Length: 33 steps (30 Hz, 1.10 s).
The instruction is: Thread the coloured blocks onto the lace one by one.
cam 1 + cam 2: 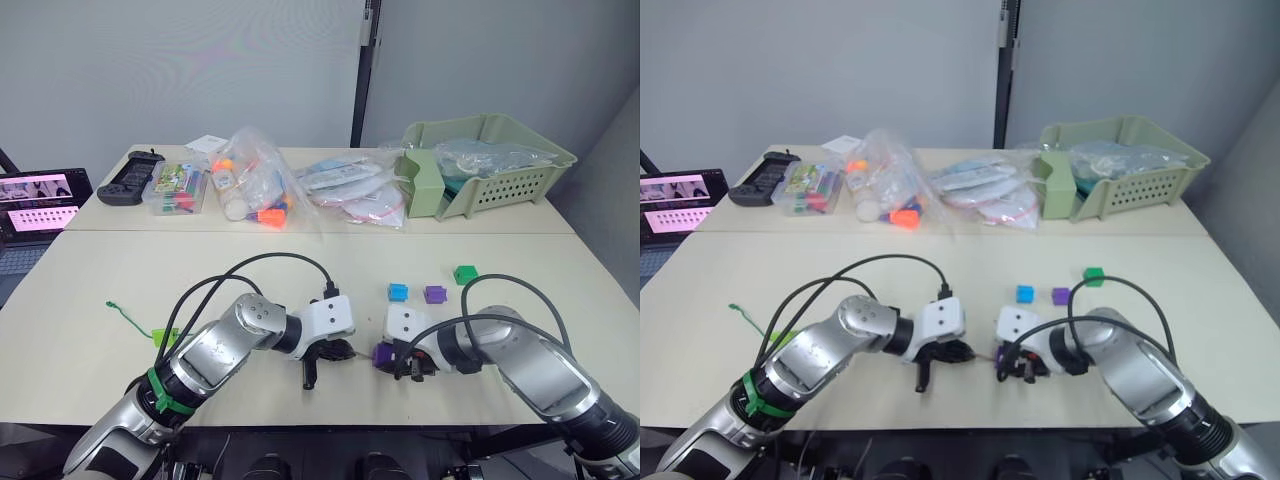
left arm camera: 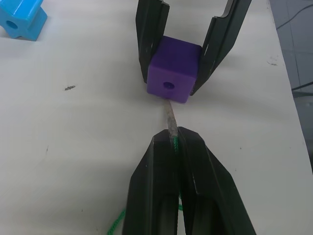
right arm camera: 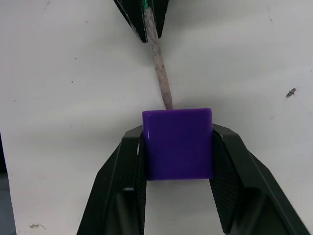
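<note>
My right gripper (image 3: 177,131) is shut on a purple block (image 2: 174,68), held just above the table with its hole facing my left gripper (image 2: 175,134). The left gripper is shut on the lace (image 2: 169,117) just behind its stiff pale tip. That tip (image 3: 159,58) meets the block's face right under the hole. The green cord trails off left to its knot (image 1: 110,303). A blue block (image 1: 398,292), a second purple block (image 1: 435,294) and a dark green block (image 1: 465,274) lie behind the right gripper (image 1: 385,355). A lime green block (image 1: 163,337) lies beside my left arm.
At the back stand a green basket (image 1: 490,160), several clear bags of toys (image 1: 255,180), a clear box (image 1: 175,188) and a black device (image 1: 130,180). A lit screen (image 1: 40,200) sits off the table's far left. Black cables loop above both wrists.
</note>
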Each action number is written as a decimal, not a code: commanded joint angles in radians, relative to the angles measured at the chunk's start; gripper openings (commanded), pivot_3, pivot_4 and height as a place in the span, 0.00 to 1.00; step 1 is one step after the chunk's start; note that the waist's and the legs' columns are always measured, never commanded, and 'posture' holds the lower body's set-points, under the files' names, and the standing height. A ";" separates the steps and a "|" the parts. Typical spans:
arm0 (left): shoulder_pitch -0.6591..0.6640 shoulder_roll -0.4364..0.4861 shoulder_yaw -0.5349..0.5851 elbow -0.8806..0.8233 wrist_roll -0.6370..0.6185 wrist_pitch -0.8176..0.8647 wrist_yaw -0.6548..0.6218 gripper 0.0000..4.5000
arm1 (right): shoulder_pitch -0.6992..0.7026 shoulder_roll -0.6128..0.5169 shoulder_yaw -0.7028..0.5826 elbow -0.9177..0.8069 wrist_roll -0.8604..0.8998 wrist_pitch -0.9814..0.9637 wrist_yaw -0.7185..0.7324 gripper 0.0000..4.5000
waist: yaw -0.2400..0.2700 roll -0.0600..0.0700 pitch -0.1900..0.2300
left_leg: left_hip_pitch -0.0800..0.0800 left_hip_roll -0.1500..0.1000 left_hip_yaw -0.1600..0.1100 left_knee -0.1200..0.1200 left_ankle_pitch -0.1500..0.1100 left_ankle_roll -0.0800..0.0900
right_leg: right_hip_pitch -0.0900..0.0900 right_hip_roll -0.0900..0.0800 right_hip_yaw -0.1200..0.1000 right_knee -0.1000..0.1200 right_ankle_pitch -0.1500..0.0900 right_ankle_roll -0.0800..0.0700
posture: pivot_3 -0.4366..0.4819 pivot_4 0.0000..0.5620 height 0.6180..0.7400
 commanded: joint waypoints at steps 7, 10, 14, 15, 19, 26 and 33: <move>0.007 0.020 0.044 -0.029 -0.021 -0.011 -0.008 0.00 | 0.013 -0.020 0.015 0.009 0.006 -0.026 0.008 0.27 | 0.002 0.000 0.000 | 0.000 0.000 0.000 0.001 0.000 0.000 | 0.000 0.000 0.000 0.000 0.000 0.000 | 0.48 0.27 1.00; 0.008 0.022 0.057 -0.034 -0.030 -0.007 -0.009 0.00 | 0.017 -0.018 0.020 0.009 0.005 -0.029 0.007 0.27 | 0.002 0.000 0.000 | 0.000 0.000 0.000 0.001 0.000 0.000 | 0.000 0.000 0.000 0.000 0.000 0.000 | 0.48 0.27 1.00; 0.008 0.006 0.070 -0.043 -0.045 -0.001 -0.002 0.00 | 0.016 -0.018 0.026 0.009 0.003 -0.028 0.007 0.27 | 0.002 0.000 0.000 | 0.000 0.000 0.000 0.001 0.000 0.000 | 0.000 0.000 0.000 0.000 0.000 0.000 | 0.48 0.27 1.00; 0.006 0.004 0.073 -0.044 -0.047 -0.001 -0.001 0.00 | 0.016 -0.019 0.026 0.009 0.002 -0.029 0.008 0.27 | 0.002 0.000 0.000 | 0.000 0.000 0.000 0.001 0.000 0.000 | 0.000 0.000 0.000 0.000 0.000 0.000 | 0.48 0.27 1.00; 0.010 0.013 0.082 -0.056 -0.063 0.006 -0.002 0.00 | 0.019 -0.024 0.029 0.008 0.001 -0.027 0.011 0.27 | 0.002 0.000 0.000 | 0.000 0.000 0.000 0.001 0.000 0.000 | 0.000 0.000 0.000 0.000 0.000 0.000 | 0.48 0.27 1.00; 0.007 0.005 0.066 -0.044 -0.060 -0.001 0.000 0.00 | 0.008 -0.016 0.030 0.007 0.004 -0.022 0.009 0.27 | 0.002 0.000 0.000 | 0.000 0.000 0.000 0.001 0.000 0.000 | 0.001 0.000 0.000 0.000 0.000 0.000 | 0.48 0.27 1.00; -0.005 -0.020 0.035 -0.018 -0.043 -0.019 -0.002 0.00 | -0.005 -0.004 0.024 -0.009 0.015 0.000 0.003 0.27 | 0.002 0.000 0.000 | 0.000 0.000 0.000 0.001 0.000 0.000 | 0.000 0.000 0.000 0.000 0.000 0.000 | 0.48 0.27 1.00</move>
